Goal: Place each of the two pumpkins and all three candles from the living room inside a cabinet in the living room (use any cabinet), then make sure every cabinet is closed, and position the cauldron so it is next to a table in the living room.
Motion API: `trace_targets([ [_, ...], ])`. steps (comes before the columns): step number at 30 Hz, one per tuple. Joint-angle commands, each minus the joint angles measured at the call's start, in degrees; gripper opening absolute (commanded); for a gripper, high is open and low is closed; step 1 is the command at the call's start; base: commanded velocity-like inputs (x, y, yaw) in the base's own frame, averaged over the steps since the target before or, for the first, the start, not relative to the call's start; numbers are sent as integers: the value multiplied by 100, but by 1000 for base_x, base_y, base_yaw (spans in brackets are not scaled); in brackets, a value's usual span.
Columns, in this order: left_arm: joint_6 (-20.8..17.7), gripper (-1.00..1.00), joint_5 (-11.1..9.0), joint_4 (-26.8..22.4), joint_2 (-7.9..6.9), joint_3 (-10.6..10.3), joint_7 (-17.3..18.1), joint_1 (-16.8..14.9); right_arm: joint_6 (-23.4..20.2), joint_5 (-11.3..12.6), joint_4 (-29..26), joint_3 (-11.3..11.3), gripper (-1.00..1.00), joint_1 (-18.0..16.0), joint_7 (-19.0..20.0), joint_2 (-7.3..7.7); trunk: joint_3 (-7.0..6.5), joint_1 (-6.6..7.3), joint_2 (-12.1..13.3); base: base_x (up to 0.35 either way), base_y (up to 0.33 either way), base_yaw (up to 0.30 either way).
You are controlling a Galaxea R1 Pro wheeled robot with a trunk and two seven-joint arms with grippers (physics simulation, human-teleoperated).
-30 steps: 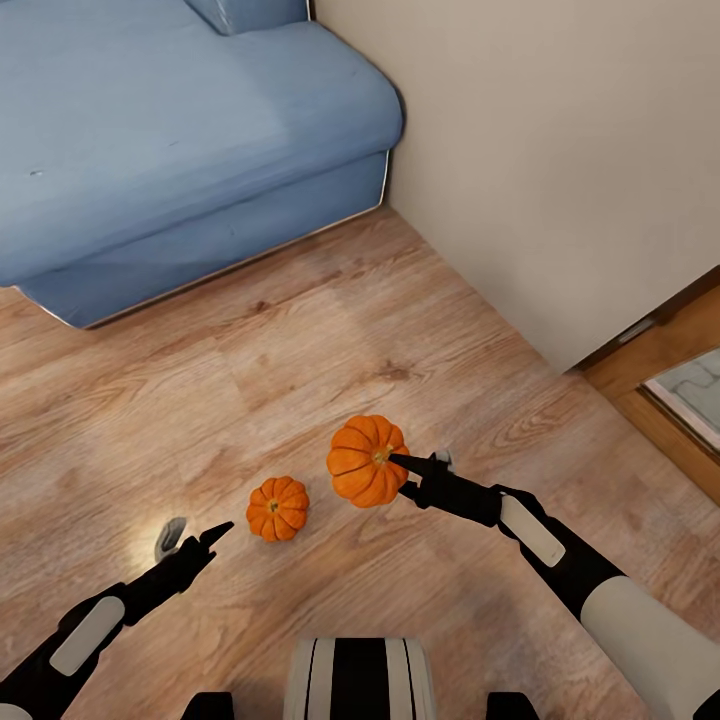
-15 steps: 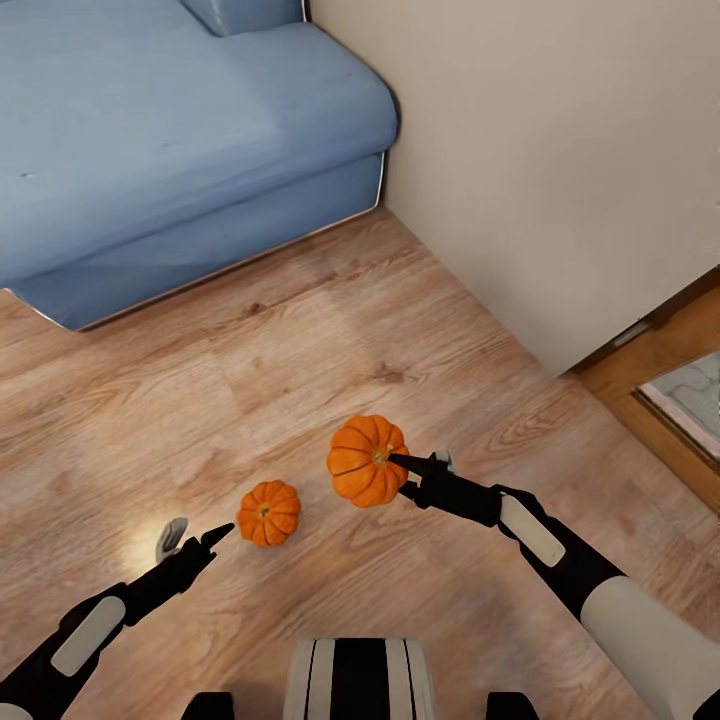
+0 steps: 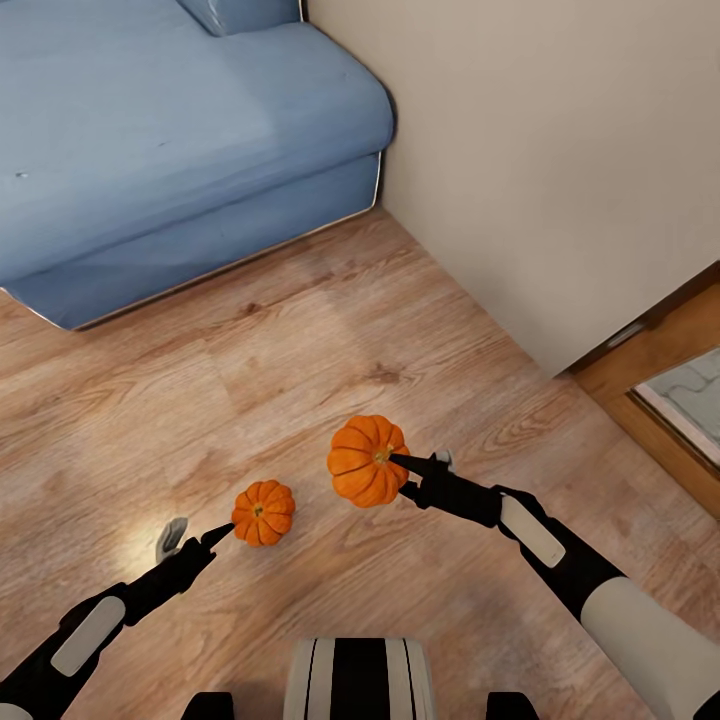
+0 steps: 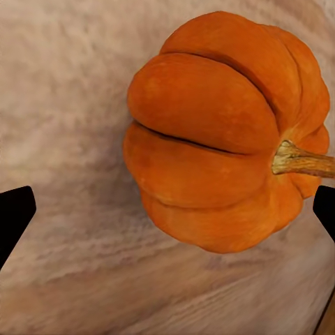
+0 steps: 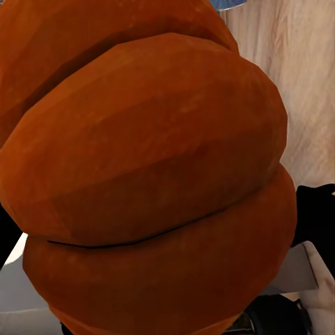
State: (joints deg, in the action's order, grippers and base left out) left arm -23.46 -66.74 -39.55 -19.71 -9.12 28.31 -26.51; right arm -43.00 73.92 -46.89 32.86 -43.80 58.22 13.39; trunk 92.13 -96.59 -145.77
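In the head view, a small orange pumpkin [image 3: 263, 512] rests on the wood floor. My left gripper [image 3: 195, 537] is open just to its left, one dark fingertip nearly touching it. The left wrist view shows that pumpkin [image 4: 216, 132] close up with its stem sideways, lying between the spread fingertips [image 4: 14, 216] of the left gripper [image 4: 167, 209]. A larger-looking pumpkin [image 3: 362, 474] hangs above the floor with my right gripper [image 3: 415, 465] shut on it. Its ribbed orange body [image 5: 153, 174] is pressed close to the right wrist camera. Candles, cabinet, cauldron and table are out of view.
A blue sofa [image 3: 170, 140] stands at the back left. A beige wall [image 3: 560, 150] runs along the right, ending at a wood-framed doorway [image 3: 660, 370]. Open wood floor [image 3: 300, 340] lies between the sofa and me.
The whole view has shifted slightly, so the camera moved. The floor pumpkin now lies closer to my left gripper's tip. The right gripper still holds its pumpkin in the same pose.
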Motion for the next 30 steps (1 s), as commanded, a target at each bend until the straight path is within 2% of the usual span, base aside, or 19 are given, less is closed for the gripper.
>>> trace_targets([
  [1, -27, 100, -59, 5, -6, -20, 0, -3, -34, 57, 3, 20, -100, -1, -16, 5, 3, 1, -1, 0, -4, 0],
  [11, -27, 100, -57, 9, -6, -16, -9, -3, -34, 55, 0, 18, -100, 3, -35, 5, 3, 1, -1, 87, -61, 0],
  [30, -27, 100, -59, 28, -6, -8, -9, -3, -33, 53, -4, 18, -100, 3, -53, 5, 3, 1, -1, 16, -29, 0],
])
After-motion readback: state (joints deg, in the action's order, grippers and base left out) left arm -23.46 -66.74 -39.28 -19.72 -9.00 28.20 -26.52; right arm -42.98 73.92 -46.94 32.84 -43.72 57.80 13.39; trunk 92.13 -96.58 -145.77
